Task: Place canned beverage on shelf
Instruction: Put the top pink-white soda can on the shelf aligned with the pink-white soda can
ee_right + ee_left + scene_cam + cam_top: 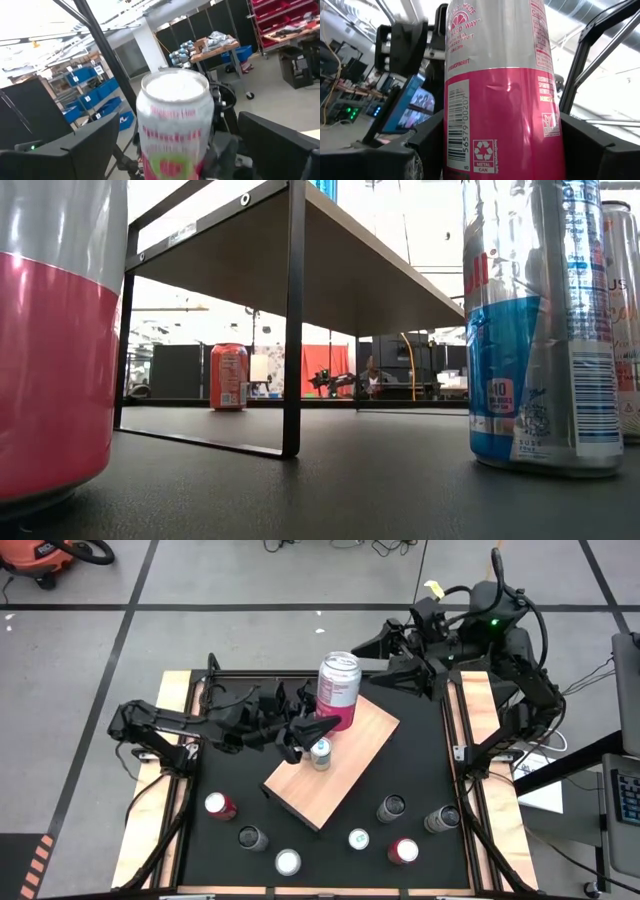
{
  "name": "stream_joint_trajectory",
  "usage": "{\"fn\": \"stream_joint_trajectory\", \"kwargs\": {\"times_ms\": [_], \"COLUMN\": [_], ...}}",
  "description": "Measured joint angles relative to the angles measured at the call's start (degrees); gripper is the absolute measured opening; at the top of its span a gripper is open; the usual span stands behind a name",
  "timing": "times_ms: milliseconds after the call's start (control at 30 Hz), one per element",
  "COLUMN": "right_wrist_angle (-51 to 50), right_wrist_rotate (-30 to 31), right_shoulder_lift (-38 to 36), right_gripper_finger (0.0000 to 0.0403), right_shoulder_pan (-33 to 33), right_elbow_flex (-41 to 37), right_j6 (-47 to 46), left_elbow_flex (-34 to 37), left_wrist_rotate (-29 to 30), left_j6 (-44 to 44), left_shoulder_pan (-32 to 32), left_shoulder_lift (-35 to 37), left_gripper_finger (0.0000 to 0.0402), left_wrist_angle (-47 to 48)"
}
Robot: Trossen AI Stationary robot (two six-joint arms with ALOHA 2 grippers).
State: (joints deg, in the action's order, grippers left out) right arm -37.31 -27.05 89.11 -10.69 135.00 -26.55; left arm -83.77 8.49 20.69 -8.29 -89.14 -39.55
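Left claw (318, 726) is clamped on the lower part of a tall pink-and-silver can (338, 690), holding it upright above the far end of the shelf (345, 765) in the high view; the right claw (368, 645) sits just beyond the can's top with its fingers apart, not touching it. A small silver can (320, 754) stands on the wooden shelf just beside the left claw, and seven more cans stand on the black tabletop (420, 755) nearer the front, among them a red one (220, 805) at the left. Low view: the shelf (330, 260) shows from beneath on its thin black legs, with a pink-and-silver can (55, 340) close at the left, a blue-and-silver can (545, 330) at the right and a red can (229, 377) far behind. Left wrist view: the pink-and-silver can (505, 95) fills the frame between the dark fingers (600, 150). Right wrist view: the can's top (175, 90) shows between the spread fingers (85, 145), blurred
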Motion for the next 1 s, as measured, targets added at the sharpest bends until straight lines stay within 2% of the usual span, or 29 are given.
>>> {"fn": "stream_joint_trajectory", "kwargs": {"times_ms": [267,633,767,1000], "right_wrist_angle": [1.2,4.3,6.0,5.8], "right_wrist_rotate": [0.0,-2.4,-3.0,-2.9], "right_shoulder_lift": [1.8,3.7,4.5,5.0], "right_gripper_finger": [0.0397,0.0392,0.0369,0.0303], "right_shoulder_pan": [1.4,3.3,3.4,3.3], "right_elbow_flex": [0.0,0.0,0.0,0.0], "right_j6": [-0.2,1.2,0.8,0.8], "left_elbow_flex": [0.0,0.0,0.0,0.0], "left_wrist_rotate": [-0.1,-0.5,-0.6,-0.6], "left_j6": [0.0,-0.5,-0.2,-0.2], "left_shoulder_pan": [0.0,0.2,0.2,0.1], "left_shoulder_lift": [-2.2,-2.3,-2.3,-2.3], "left_gripper_finger": [0.0293,0.0293,0.0293,0.0293], "left_wrist_angle": [-4.0,-3.5,-3.6,-3.4]}}
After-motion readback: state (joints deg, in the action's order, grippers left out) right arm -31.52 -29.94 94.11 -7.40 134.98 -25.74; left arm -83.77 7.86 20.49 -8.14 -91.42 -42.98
